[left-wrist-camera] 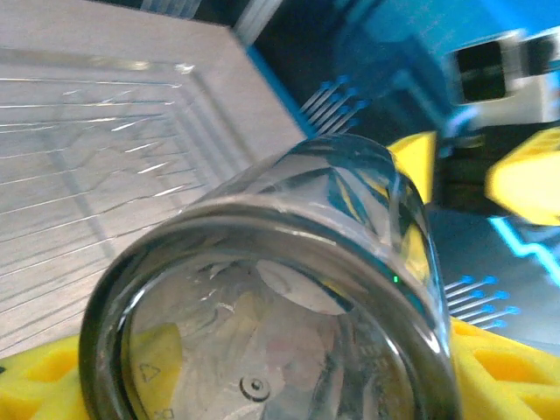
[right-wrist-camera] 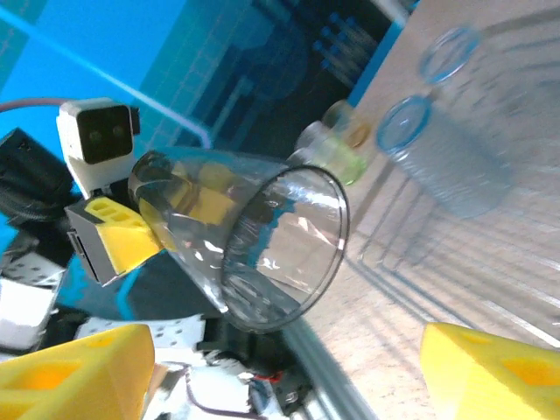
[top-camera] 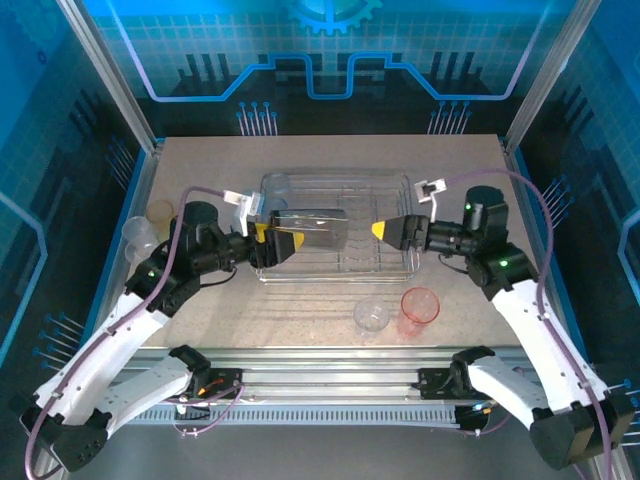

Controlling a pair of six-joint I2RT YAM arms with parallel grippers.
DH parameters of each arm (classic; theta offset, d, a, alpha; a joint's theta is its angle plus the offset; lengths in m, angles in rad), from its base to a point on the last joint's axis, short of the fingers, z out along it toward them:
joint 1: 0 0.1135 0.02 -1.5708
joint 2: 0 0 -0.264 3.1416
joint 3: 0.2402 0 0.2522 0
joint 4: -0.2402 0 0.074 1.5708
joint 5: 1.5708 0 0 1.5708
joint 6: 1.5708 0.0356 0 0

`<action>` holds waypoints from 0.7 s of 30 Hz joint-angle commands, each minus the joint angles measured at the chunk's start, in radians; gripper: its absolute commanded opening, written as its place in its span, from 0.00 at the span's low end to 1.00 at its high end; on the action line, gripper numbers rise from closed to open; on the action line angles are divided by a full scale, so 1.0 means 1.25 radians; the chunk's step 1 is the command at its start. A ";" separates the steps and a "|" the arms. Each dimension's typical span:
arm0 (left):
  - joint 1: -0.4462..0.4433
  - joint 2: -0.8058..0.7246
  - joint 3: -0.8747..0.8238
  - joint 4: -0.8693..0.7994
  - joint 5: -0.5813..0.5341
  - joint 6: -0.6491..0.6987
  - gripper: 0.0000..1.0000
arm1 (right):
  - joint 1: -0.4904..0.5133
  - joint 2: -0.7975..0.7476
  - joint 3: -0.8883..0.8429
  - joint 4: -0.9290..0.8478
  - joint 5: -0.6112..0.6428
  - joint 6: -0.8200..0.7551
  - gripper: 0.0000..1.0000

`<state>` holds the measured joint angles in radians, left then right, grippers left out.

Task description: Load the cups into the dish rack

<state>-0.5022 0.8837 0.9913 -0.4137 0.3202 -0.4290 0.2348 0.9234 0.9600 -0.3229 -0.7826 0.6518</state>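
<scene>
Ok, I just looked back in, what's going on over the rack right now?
The left gripper holds a smoky grey cup on its side above the dish rack, gripped near its base. The right gripper is open, facing the cup's mouth and apart from it. A clear cup and a pink cup stand on the table in front of the rack. A pale blue cup sits at the rack's far left corner.

A beige speckled desk (top-camera: 300, 315) lay inside an enclosure. Blue wall panels (top-camera: 330, 50) printed with circuit lines and a gear stood behind it. Silver metal posts (top-camera: 108, 75) rose at its far corners, and ribbed aluminium rails (top-camera: 330, 385) ran along its near edge.
</scene>
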 commanded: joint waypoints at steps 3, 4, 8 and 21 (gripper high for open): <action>-0.002 0.067 0.138 -0.268 -0.161 0.101 0.12 | -0.044 -0.013 0.138 -0.390 0.260 -0.251 0.79; -0.003 0.088 0.162 -0.306 -0.173 0.111 0.10 | -0.045 -0.009 0.154 -0.432 0.326 -0.274 0.79; -0.014 0.170 0.245 -0.418 -0.232 0.128 0.04 | -0.056 -0.014 0.163 -0.503 0.470 -0.316 0.80; -0.162 0.484 0.437 -0.593 -0.504 0.119 0.00 | -0.070 -0.071 0.124 -0.505 0.515 -0.323 0.80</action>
<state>-0.6876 1.4391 1.4773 -1.0805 -0.1898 -0.2783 0.1623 0.8433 1.1267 -0.9279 -0.1665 0.2672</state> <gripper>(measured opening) 0.662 0.800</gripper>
